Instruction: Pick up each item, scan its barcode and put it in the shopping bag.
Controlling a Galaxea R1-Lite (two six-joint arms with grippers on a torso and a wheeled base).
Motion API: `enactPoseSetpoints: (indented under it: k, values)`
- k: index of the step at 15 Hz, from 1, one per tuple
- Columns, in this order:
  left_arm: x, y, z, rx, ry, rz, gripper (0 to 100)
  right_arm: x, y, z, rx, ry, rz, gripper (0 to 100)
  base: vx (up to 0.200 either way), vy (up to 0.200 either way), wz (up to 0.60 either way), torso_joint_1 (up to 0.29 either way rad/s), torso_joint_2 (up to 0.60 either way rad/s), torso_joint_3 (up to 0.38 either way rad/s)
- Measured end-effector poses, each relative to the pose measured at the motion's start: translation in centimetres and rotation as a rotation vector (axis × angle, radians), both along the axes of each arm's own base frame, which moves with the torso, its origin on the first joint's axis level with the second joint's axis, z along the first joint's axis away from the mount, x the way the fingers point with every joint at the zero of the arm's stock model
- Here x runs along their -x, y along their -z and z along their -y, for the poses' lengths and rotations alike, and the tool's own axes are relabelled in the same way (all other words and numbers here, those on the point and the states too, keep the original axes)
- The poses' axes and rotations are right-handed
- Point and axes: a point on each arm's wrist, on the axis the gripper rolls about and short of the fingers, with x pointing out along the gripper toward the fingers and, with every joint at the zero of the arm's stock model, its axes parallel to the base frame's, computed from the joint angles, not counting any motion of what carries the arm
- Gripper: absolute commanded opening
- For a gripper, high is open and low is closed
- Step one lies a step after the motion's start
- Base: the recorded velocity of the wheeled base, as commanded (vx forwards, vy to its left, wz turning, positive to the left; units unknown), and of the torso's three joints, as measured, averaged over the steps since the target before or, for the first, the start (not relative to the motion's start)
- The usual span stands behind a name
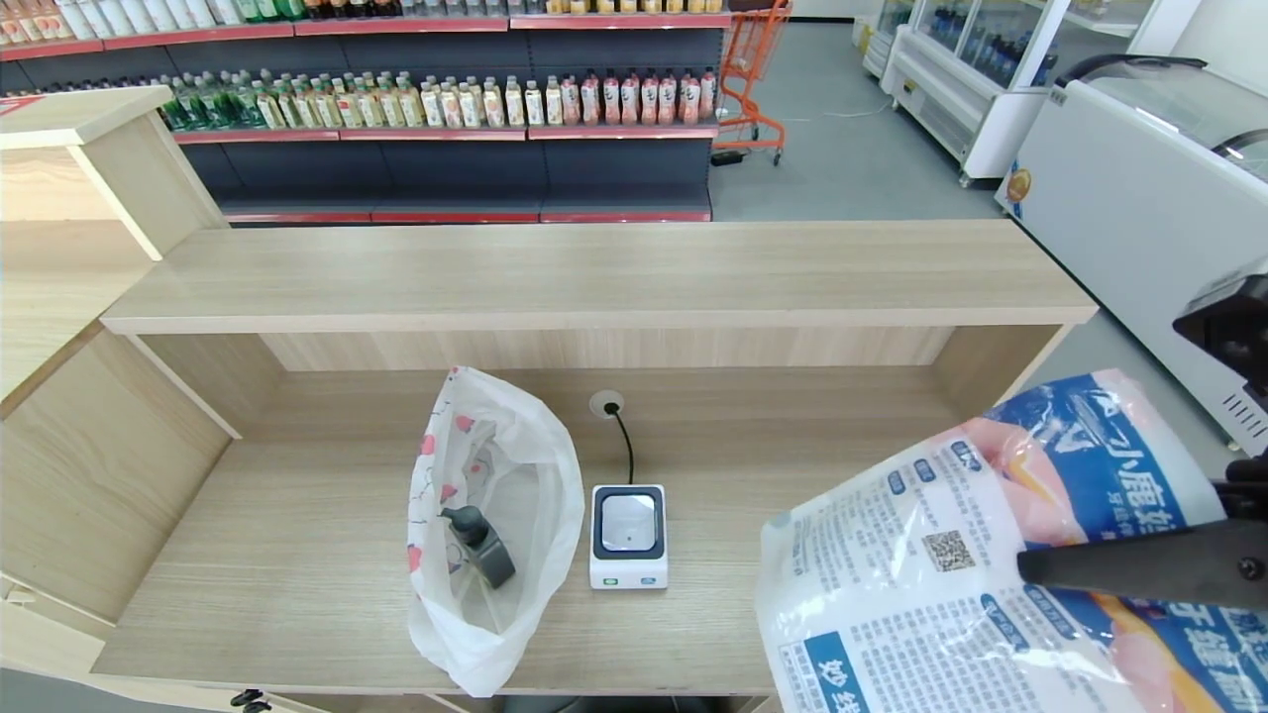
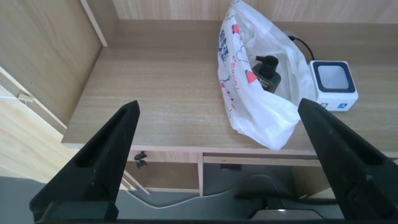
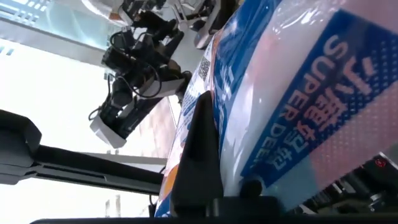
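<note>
A large blue, pink and white plastic-wrapped pack [image 1: 951, 555] hangs tilted in the air at the lower right, to the right of the scanner, print and a square code facing up. My right gripper [image 1: 1030, 569] is shut on it; one dark finger [image 3: 202, 143] lies across the wrap [image 3: 298, 93]. The white shopping bag [image 1: 495, 515] stands open on the counter with a grey pump bottle [image 1: 482, 547] inside. The white scanner [image 1: 628, 535] sits just right of the bag. My left gripper [image 2: 217, 174] is open above the counter's front edge, short of the bag [image 2: 255, 87] and scanner [image 2: 334, 84].
The wooden counter [image 1: 297, 535] has a raised ledge [image 1: 594, 277] behind and side walls on both sides. The scanner's black cable [image 1: 627, 436] runs back to a hole. Beyond are shelves of bottles [image 1: 446, 99], and white freezers [image 1: 1139, 188] stand at the right.
</note>
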Motion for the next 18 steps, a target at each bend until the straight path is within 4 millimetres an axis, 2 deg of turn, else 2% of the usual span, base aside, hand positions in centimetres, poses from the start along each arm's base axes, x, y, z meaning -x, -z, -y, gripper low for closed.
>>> enactPoseSetpoints:
  k: [6,18]
  values:
    - [0.0,0.0,0.0,0.0,0.0,0.0,100,0.13,1.05,0.48,0.041,0.03,-0.103,0,0.0,0.0,0.0,0.0,0.0,0.0]
    - [0.0,0.0,0.0,0.0,0.0,0.0,100,0.31,0.31,0.78,0.021,0.054,-0.109,0,0.0,0.0,0.0,0.0,0.0,0.0]
